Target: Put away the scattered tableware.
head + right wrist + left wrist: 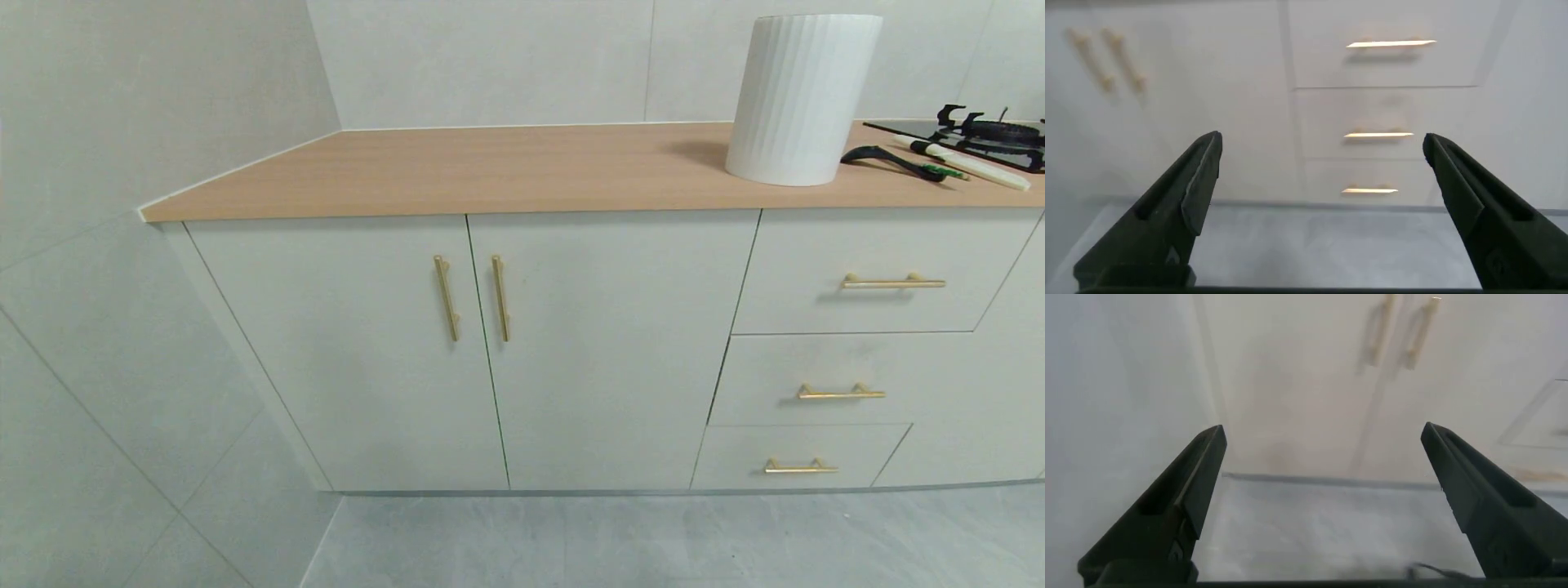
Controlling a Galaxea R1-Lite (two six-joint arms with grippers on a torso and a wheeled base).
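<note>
Left gripper (1323, 434): my fingers (1196, 486) stand wide apart with nothing between them. They hang low before the cabinet doors (1290, 376), above the floor (1315, 531).
Right gripper (1323, 140): these fingers are just as far apart and empty, and they face the stack of drawers (1388, 98).
Tableware: a black ladle (886, 159) and a white-handled utensil (976, 166) lie on the wooden counter (490, 167) at its right end. They sit between the ribbed white holder (800, 98) and the hob (992, 131), well apart from both my grippers.
Risk: the two pieces lie just beside each other, so closing on one could drag or flick the other. I judge the slim handles, flat on a smooth top, likely to skid out of a shallow pinch. The tall holder stands close by, and a careless arm could tip it. The hob grate could snag a finger.
Look: the ladle is dark and glossy, with a curved handle and a green bit near its end; whether the green belongs to it I cannot tell. The other piece is long, pale and straight.
</note>
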